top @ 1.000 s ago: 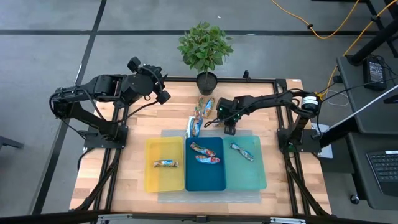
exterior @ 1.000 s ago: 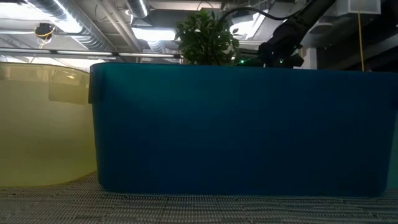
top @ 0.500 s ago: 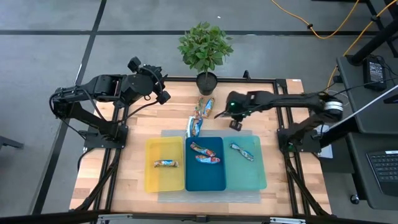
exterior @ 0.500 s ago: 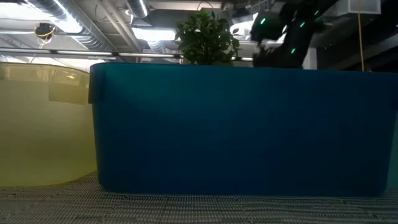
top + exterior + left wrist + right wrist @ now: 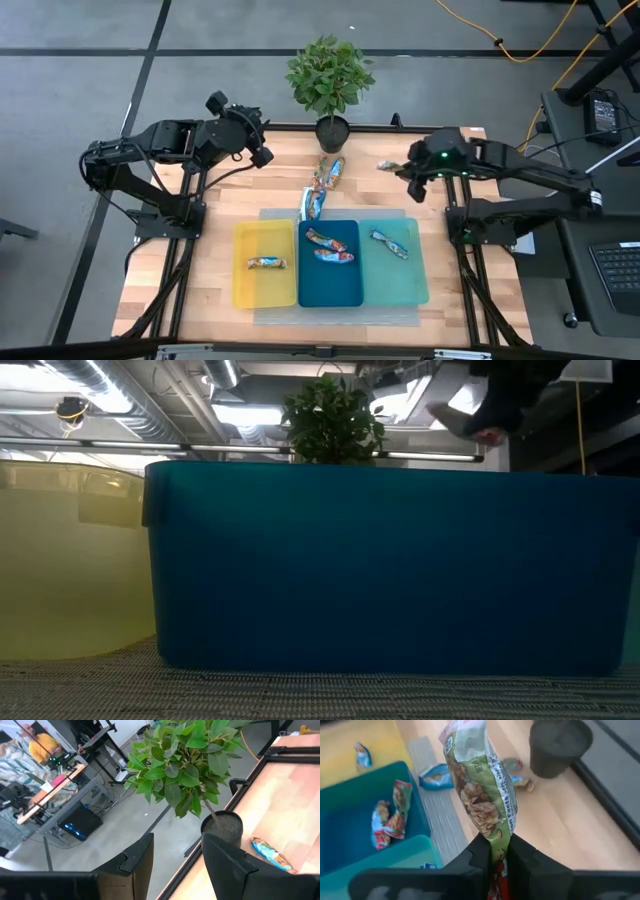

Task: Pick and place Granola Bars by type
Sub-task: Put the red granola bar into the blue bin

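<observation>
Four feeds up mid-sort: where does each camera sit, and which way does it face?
High: overhead, straight down on both arms and the trays.
Low: table height, against the dark blue tray.
Left wrist: past its open end effector at the potted plant.
Right wrist: its end effector pinching a granola bar.
Shared: plant, blue tray.

Bare surface (image 5: 445, 185) lies open to the right of the potted plant (image 5: 329, 85), which blocks the far middle edge. Loose bars (image 5: 322, 185) clutter the strip between plant and dark blue tray (image 5: 330, 285), and the yellow tray (image 5: 262, 285) and teal tray (image 5: 395, 280) fill the near middle.
</observation>
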